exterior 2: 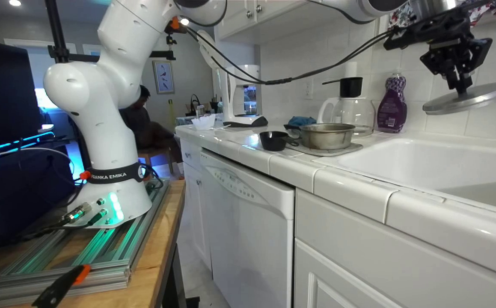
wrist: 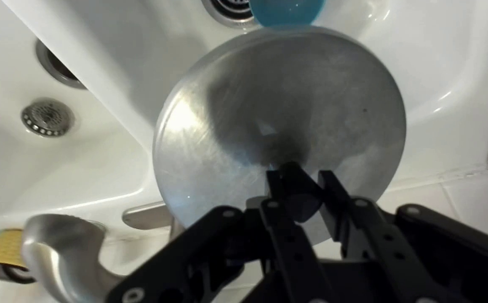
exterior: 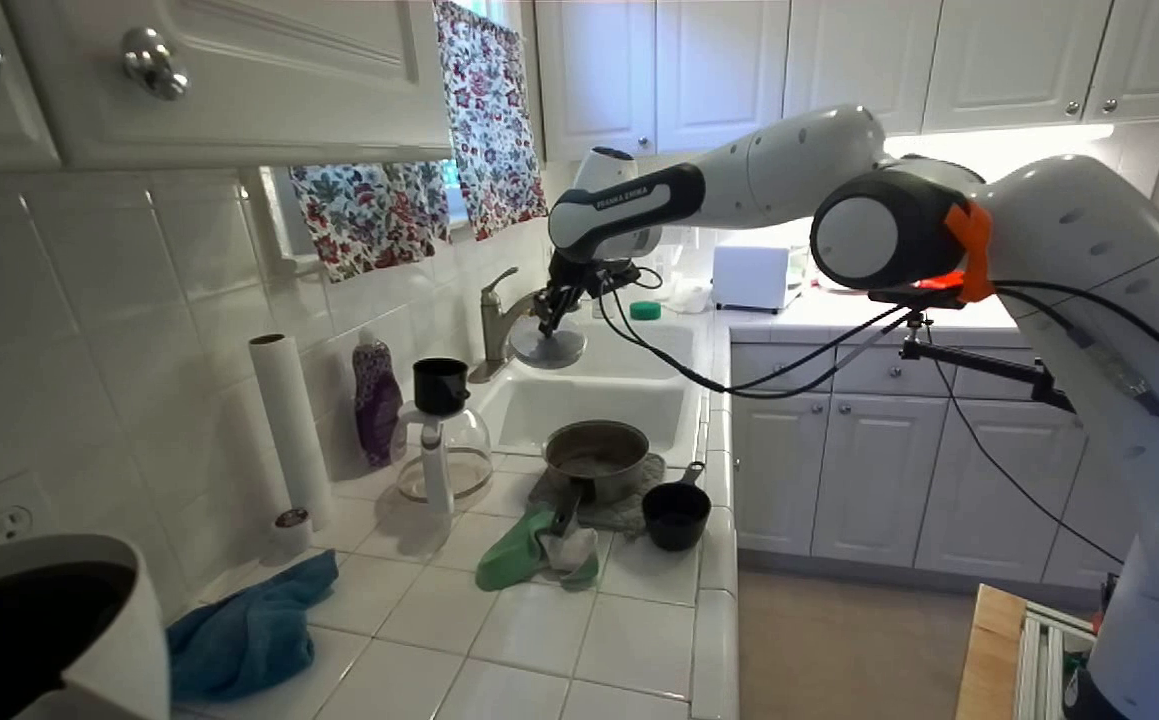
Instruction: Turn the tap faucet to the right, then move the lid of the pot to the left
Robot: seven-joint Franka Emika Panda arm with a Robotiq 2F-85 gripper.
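In an exterior view, holding lid (exterior: pixel 550 350) right under gripper (exterior: pixel 546 327), with tap (exterior: pixel 494 325) just beside. In an exterior view, hanging tilted, with pot (exterior 2: pixel 327 137) below gripper, off to one side. In wrist view, pinched at dark knob (wrist: pixel 299 187); likely light, stiff, slick-rimmed, so grip there only.
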